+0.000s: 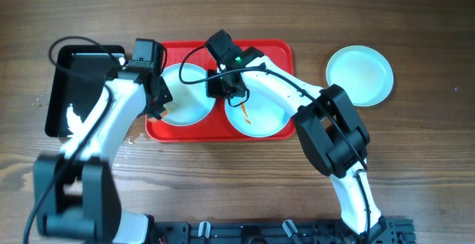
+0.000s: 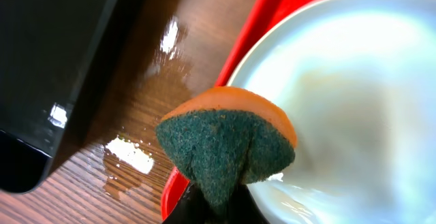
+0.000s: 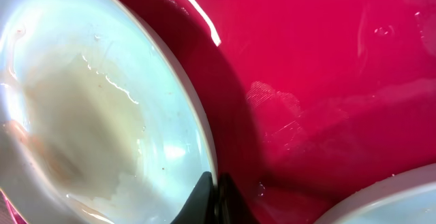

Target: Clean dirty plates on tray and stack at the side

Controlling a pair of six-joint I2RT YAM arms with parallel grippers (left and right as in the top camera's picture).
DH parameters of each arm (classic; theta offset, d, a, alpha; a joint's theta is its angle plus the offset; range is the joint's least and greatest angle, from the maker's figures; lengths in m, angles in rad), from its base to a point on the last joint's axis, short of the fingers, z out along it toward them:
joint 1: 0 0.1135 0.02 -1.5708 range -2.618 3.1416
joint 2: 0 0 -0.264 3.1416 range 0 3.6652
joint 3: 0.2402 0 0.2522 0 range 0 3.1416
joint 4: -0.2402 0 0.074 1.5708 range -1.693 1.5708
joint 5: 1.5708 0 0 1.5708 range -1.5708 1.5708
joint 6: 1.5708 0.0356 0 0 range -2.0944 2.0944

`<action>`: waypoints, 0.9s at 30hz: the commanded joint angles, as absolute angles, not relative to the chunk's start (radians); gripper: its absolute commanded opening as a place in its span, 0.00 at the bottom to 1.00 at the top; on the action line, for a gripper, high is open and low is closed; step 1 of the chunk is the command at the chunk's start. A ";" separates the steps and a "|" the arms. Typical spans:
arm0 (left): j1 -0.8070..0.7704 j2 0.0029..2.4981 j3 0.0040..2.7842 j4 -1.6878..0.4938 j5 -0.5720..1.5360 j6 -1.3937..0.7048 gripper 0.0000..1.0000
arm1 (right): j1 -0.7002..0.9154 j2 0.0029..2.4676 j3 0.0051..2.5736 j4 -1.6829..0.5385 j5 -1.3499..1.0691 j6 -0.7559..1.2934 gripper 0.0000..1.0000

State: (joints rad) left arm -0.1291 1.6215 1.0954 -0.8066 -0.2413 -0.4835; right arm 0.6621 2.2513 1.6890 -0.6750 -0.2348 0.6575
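**Item count**
- Plates: three. The left plate [image 1: 185, 94] and the right plate [image 1: 260, 114] lie side by side in the tray [image 1: 274, 51]. The third plate [image 1: 359, 75] sits alone on the table [image 1: 415, 170], to the right of the tray and apart from it.
- Tray: one, red, near the middle of the table.
- Bin [image 1: 82, 88]: one, black, just beside the tray's left end.
- Sponge [image 2: 228, 146]: one, orange with a green scouring face.

**Plate condition**
- The right plate carries a thin orange smear [image 1: 246, 114].
- The left plate shows a wet, milky film in the left wrist view.

**Pincer state**
- Left pincer [image 1: 158, 104]: closed around the sponge, green face toward the camera. It sits at the left plate's rim, next to the tray edge. Contact with the plate cannot be confirmed.
- Right pincer [image 3: 214, 198]: fingers drawn nearly together on the rim of a plate [image 3: 102, 115] in the tray. This is the left plate.

**Surface and surroundings**
- The table is brown wood with visible grain.
- Water patches [image 2: 129, 156] lie on the wood between bin and tray.
- A black rail [image 1: 282, 233] runs along the near edge, where both arms are mounted.
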 commanded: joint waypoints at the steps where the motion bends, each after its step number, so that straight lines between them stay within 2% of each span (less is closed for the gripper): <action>1: -0.147 1.509 1.091 -0.797 -0.270 -0.476 0.04 | 0.657 2.242 1.681 -0.674 -0.211 0.654 0.04; 4: -0.147 1.494 1.091 -0.811 -0.242 -0.480 0.04 | 0.657 2.242 1.681 -0.669 -0.211 0.654 0.04; 10: -0.155 1.502 1.020 -0.777 -0.010 -0.585 0.04 | 0.657 2.242 1.681 -0.614 -0.212 0.640 0.04; 14: -0.173 1.501 1.013 -0.767 0.019 -0.652 0.04 | 0.646 2.238 1.723 -0.563 -0.211 0.615 0.04; 18: -0.195 1.501 1.013 -0.751 0.019 -0.664 0.04 | 0.621 2.236 1.835 -0.609 -0.193 0.506 0.04; 24: -0.196 1.499 1.013 -0.738 0.019 -0.693 0.04 | 0.580 2.227 2.004 -0.822 0.060 0.455 0.04; 27: -0.215 1.499 1.013 -0.736 0.018 -0.693 0.04 | 0.578 2.212 2.073 -0.931 0.290 0.416 0.04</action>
